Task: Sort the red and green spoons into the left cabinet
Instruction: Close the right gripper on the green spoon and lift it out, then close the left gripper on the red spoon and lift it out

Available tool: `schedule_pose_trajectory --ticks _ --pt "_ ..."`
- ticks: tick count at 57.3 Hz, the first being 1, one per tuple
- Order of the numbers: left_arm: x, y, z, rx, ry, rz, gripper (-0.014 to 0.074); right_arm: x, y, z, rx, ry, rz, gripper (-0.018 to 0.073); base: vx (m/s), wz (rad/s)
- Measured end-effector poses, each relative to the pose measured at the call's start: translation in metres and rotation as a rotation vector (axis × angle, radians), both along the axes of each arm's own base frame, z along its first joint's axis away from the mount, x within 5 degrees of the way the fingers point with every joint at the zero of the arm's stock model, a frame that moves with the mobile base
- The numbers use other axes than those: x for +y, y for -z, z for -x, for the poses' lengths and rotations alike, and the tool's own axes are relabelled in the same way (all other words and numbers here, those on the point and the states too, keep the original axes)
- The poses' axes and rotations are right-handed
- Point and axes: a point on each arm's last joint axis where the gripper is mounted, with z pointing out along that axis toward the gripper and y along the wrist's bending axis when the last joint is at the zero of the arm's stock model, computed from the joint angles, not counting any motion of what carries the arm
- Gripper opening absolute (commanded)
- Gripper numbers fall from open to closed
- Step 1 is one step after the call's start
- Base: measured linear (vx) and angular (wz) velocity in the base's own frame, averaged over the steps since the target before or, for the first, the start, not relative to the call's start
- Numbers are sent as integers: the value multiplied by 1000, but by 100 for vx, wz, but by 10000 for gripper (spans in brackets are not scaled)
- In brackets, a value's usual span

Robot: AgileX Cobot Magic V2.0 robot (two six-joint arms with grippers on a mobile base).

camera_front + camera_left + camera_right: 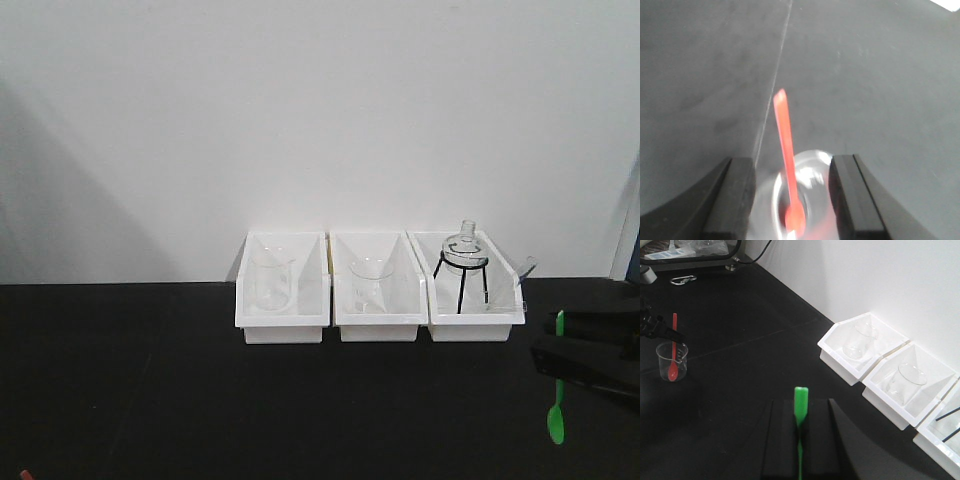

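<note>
Plainly, the red spoon [786, 150], handle-up in the beaker [812, 165], is straddled by the spread left gripper [790, 172]; the green spoon [801, 395] is pinched by the right gripper [804, 412].

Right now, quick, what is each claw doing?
Left gripper: open, straddling the red spoon, not gripping it.
Right gripper: closed on the green spoon.

Soft, even light fills the front view, with a broad grey shadow on the white wall [60, 200] at left. The left wrist view blurs the thin red plastic spoon [784, 145] and clear beaker [812, 167]; the bright green plastic spoon [800, 401] looks sharp.
</note>
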Motion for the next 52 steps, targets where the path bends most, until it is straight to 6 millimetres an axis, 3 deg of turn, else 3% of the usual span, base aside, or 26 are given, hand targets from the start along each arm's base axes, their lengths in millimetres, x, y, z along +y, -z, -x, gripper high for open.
schedule_pose_trajectory --ticks 13,18,36,52 --pt "-2 4 -14 -24 -5 0 466 0 0 0 -4 6 1 -3 0 0" --pt "-3 2 -20 -31 -4 1 422 -1 0 -1 -5 8 1 -3 0 0" --pt "-4 9 -22 38 4 -10 -9 -2 -1 -2 -19 27 -2 -3 0 0" --pt "-4 6 -24 10 3 -8 -8 -2 -2 -2 -22 31 -3 -3 0 0"
